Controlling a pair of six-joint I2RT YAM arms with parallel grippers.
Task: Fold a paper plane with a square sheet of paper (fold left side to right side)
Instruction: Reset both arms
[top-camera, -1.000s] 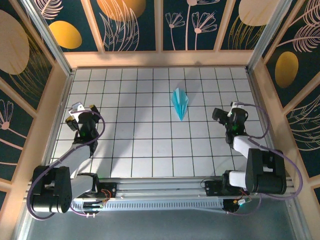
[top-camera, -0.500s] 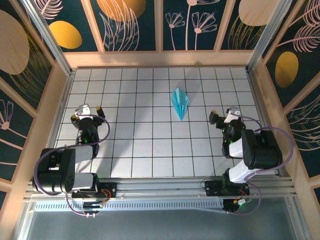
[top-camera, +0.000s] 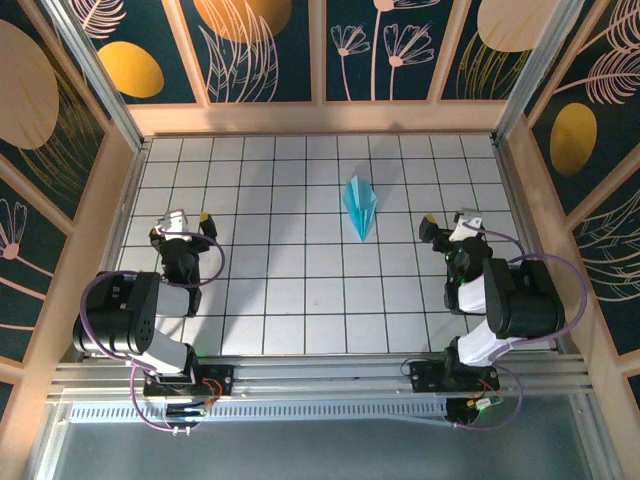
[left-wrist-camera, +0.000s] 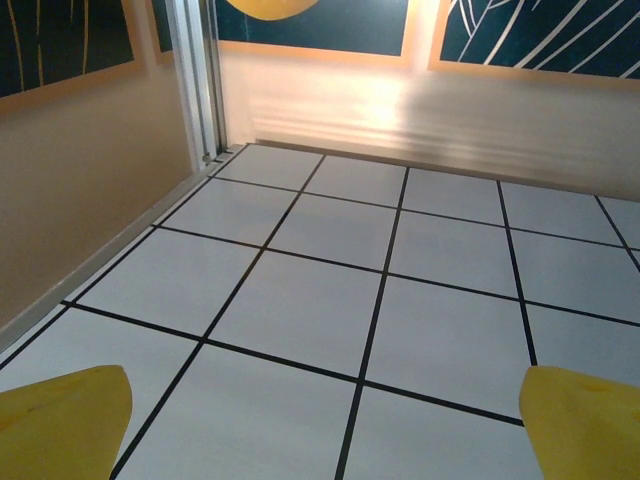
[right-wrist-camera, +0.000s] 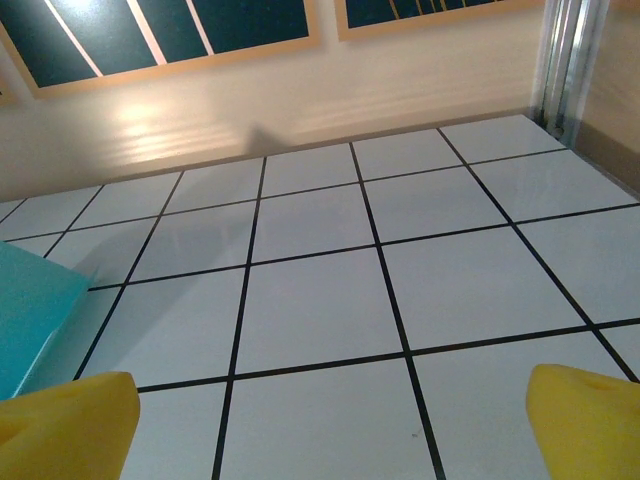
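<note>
The square sheet of paper lies folded as a narrow light-blue paper plane (top-camera: 360, 207), its point toward the near edge, flat on the white grid table (top-camera: 300, 290) right of centre. My left gripper (top-camera: 183, 220) hovers far to its left, open, and between its yellow fingertips (left-wrist-camera: 62, 420) there is nothing but bare tiles. My right gripper (top-camera: 447, 222) sits about two tiles right of the plane, open as well. In the right wrist view a blue corner of the plane (right-wrist-camera: 30, 300) shows at the left edge, beyond the left yellow fingertip (right-wrist-camera: 65, 425).
Wooden walls with dark floral panels (top-camera: 320, 50) enclose the table on three sides. A metal corner post (left-wrist-camera: 195, 80) stands a few tiles off, ahead and to the left of the left gripper. Both arms are folded back near their bases (top-camera: 170, 380) at the near rail.
Both arms have turned their grippers a little. The left gripper drifted slightly right and away; the right gripper stayed nearly in place. The plane has not moved.
</note>
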